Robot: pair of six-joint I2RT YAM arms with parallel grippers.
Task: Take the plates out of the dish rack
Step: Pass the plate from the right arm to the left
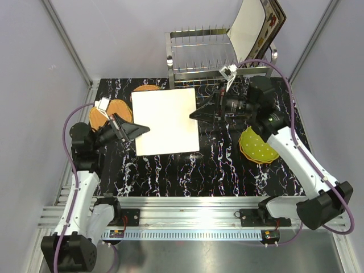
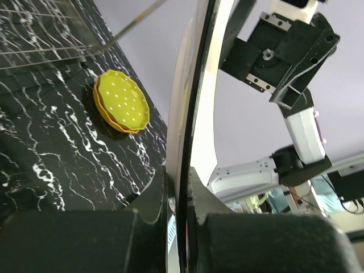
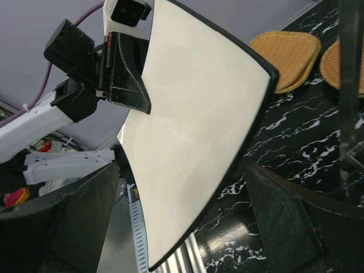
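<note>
Cream square plate (image 1: 166, 120) hangs mid-scene above the black marbled table (image 1: 227, 170), between the two arms. Left gripper (image 1: 143, 129) is clenched on the plate's left edge. The left wrist view shows the plate edge-on, pinched between the fingers (image 2: 142, 227). Right gripper (image 1: 194, 115) sits at the plate's right edge but is released. In the right wrist view its fingers (image 3: 74, 216) stand wide on either side of the plate, apparently clear of it. So the left arm alone seems to carry it.

This reads as a handover. The right arm is nearer the rack and the left arm nearer the left-side pile, so the plate crosses in the middle.

Dish rack (image 1: 199, 57) stands far centre, past the table. At its right end a second cream plate (image 1: 247, 28) leans upright with a flower-patterned plate (image 1: 274, 20) just behind it. Standing on edge in the prongs leaves their rims free to pinch.

Already out on the table:
- Orange woven plates (image 1: 120, 108) lie far left, by the left arm.
- Another orange plate (image 1: 147, 87) peeks out past the held plate's far edge.
- A lime-green dotted plate (image 1: 259, 145) lies to the right beside the right arm, stacked on an orange one.

Plates look grouped by kind. Judged from this, two plates remain to unload. The right claw needs to back off without clipping the rim.
</note>
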